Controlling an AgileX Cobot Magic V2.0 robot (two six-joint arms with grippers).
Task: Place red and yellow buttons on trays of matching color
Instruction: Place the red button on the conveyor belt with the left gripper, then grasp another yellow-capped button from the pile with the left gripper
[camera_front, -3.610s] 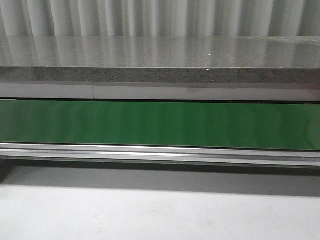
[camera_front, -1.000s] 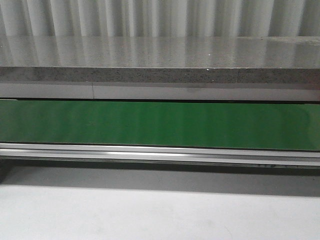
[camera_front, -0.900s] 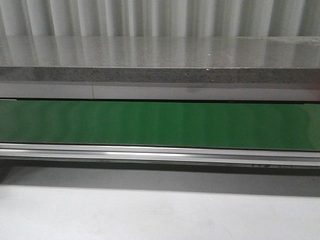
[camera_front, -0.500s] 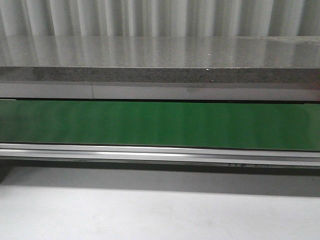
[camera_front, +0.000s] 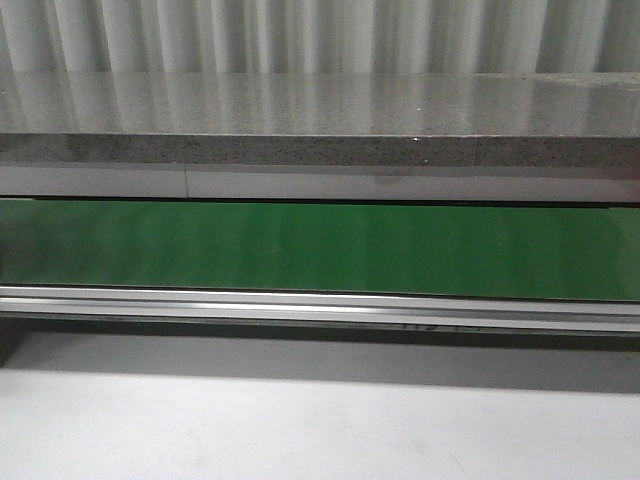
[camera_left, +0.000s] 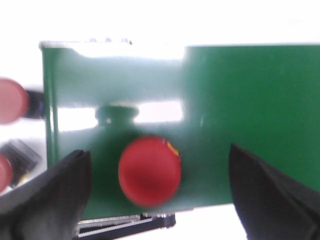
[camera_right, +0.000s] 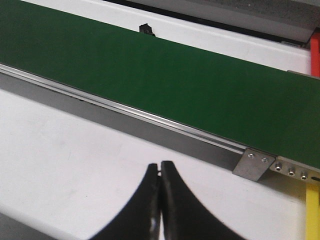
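One green conveyor belt (camera_front: 320, 248), three red buttons (camera_left: 149, 171) (camera_left: 11, 101) (camera_left: 4, 172), two grippers (camera_left: 157, 200) (camera_right: 160, 200)

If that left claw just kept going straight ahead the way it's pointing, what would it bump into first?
Most likely the red button, which sits between the open fingers of the left gripper, on the green belt. The blur makes the gap hard to judge.

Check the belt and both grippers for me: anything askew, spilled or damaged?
Nothing stands out. A red button sits flat on the green belt between the open left gripper fingers. The right gripper is shut over bare table.
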